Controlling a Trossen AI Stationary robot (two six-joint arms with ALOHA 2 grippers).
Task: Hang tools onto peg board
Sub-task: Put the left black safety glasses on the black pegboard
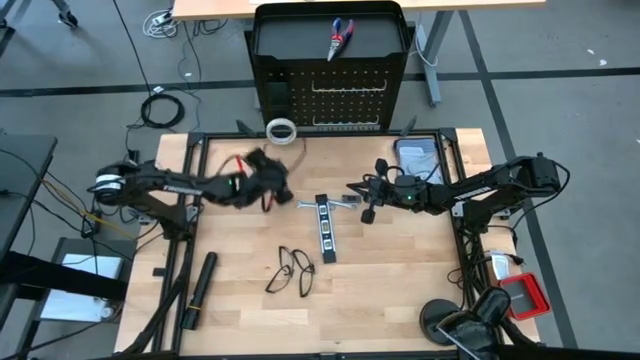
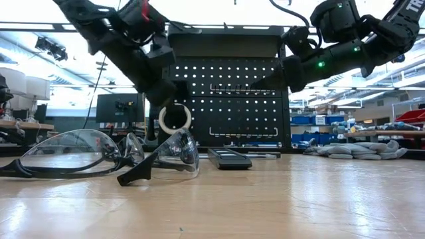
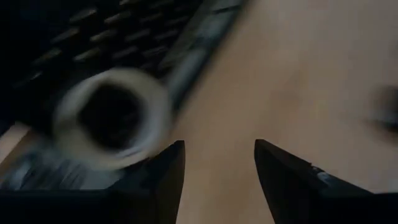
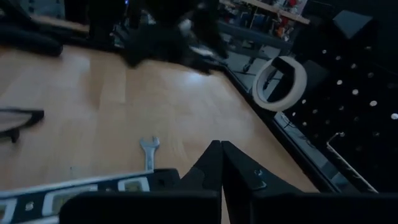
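The black peg board (image 1: 330,100) stands upright at the table's far edge, with red-and-blue pliers (image 1: 340,38) on its top shelf. A white tape ring (image 1: 283,130) (image 2: 174,119) stands on edge against the board's lower left; whether it hangs or leans I cannot tell. My left gripper (image 3: 217,168) (image 1: 278,168) is open just near of the ring, with nothing between its fingers. My right gripper (image 4: 221,162) (image 1: 354,192) is shut, hovering over the table middle. On the wood lie a small silver wrench (image 4: 149,152), a black strip with white squares (image 1: 324,228) and a pair of black-framed glasses (image 1: 292,270).
A long black cylinder (image 1: 200,288) lies near the table's left front. A pile of grey gloves sits at the far right corner. Bare wood spreads across the near right of the table (image 1: 400,290). A red box (image 1: 525,295) sits off the table's right side.
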